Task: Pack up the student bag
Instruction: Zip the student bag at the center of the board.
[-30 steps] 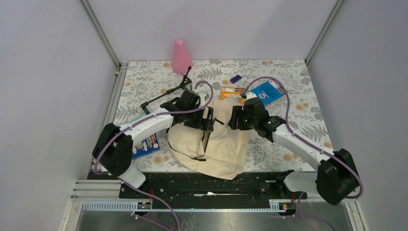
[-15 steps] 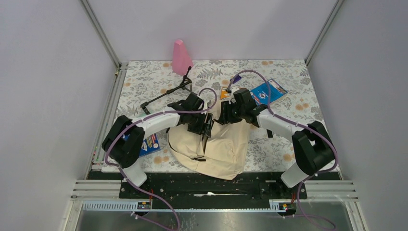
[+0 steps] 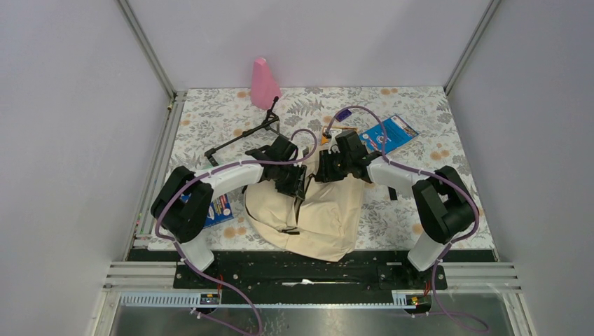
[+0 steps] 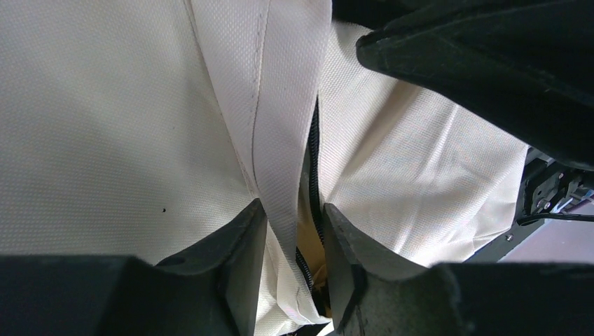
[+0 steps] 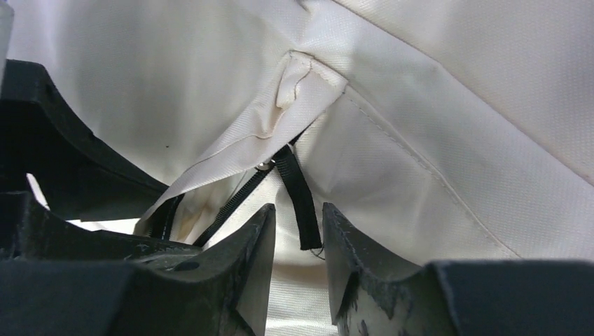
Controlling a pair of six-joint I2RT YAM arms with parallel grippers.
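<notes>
The student bag [image 3: 319, 210], cream fabric with black trim, lies in the table's near middle with its opening toward the far side. My left gripper [image 3: 300, 183] sits at the left edge of the opening. In the left wrist view its jaws [image 4: 294, 210] stand narrowly open astride a cream flap [image 4: 280, 161] and the black zipper [image 4: 314, 154], without clamping them. My right gripper [image 3: 323, 168] is over the bag, at the zipper's far end. In the right wrist view its jaws [image 5: 298, 210] are narrowly open around a black zipper pull strap [image 5: 297, 189], with gaps on both sides.
A pink bottle [image 3: 263, 82] stands at the back, with a black folding stand [image 3: 242, 136] in front of it. A blue booklet [image 3: 389, 133], a small purple item [image 3: 343, 114] and an orange packet [image 3: 329, 133] lie at the back, just right of centre. A blue book [image 3: 218, 208] lies under the left arm.
The right arm moved left and down to the zipper's far end. The left gripper shifted slightly toward the near side at the opening. Both pairs of jaws narrowed around the bag's trim.
</notes>
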